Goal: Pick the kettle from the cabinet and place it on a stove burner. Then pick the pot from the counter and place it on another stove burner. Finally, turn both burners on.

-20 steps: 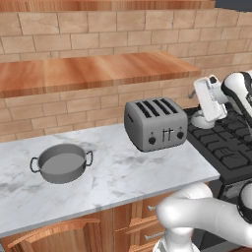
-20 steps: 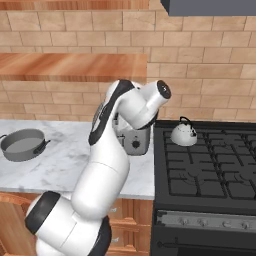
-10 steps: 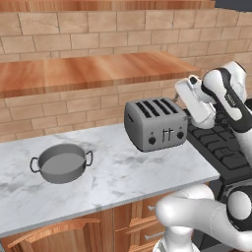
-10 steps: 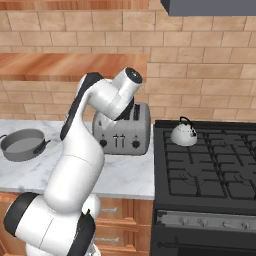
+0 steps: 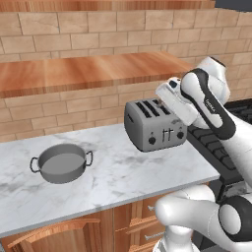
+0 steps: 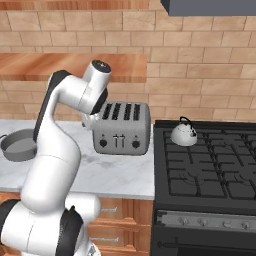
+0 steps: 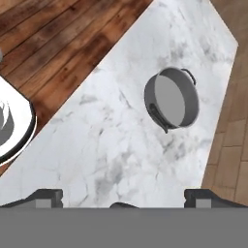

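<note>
A tan brick wall is backing a white marble counter (image 5: pixel 123 172), with the wood shelf of the cabinet (image 5: pixel 88 71) running along it above. The pot (image 5: pixel 62 163) is sitting upright and empty on the counter, well to the left of the toaster (image 5: pixel 154 124) as the left base view shows it, with bare marble between them. The kettle (image 6: pixel 183 133) is already resting on a rear burner of the stove (image 6: pixel 210 165), just right of the toaster in the right base view — so the first placement looks done and the pot step is in hand. The gripper (image 7: pixel 123 196) is hovering above the counter with its fingers spread wide and nothing between them; in the hand view the pot is lying ahead of it, well apart. The next move, as I judge it, calls for carrying the hand further away from the toaster — over the pot — then lowering to straddle the rim or a loop handle before closing.
</note>
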You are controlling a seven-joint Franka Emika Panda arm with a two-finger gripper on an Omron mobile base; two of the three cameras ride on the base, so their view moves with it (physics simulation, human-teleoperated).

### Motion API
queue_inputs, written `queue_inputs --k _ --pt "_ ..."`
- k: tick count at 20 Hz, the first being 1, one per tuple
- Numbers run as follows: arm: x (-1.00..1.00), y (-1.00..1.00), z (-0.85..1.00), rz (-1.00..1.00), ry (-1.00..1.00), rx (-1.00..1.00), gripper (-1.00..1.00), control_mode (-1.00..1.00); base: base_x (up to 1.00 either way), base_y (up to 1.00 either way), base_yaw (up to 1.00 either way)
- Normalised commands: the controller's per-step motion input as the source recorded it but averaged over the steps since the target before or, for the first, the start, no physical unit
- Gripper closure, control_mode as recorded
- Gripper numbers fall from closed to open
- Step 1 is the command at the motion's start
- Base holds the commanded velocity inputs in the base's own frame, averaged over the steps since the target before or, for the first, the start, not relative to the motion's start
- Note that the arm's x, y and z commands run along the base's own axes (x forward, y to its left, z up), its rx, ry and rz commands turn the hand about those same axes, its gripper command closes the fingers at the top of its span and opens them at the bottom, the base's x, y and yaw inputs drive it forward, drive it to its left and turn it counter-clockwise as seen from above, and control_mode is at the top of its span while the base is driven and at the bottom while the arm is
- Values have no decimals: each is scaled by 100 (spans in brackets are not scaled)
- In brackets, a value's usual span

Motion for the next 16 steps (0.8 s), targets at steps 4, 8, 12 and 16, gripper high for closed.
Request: queue_inputs --k 4,8,12,16 --pt "-23 59 0 13 0 -15 -100 -100 0 0 0" --pt "-23 64 -1 12 0 -14 -100 -100 0 0 0" --pt "-21 62 -5 13 0 -12 -100 -100 0 0 0" --pt "-27 59 -11 13 0 -10 -100 -100 0 0 0"
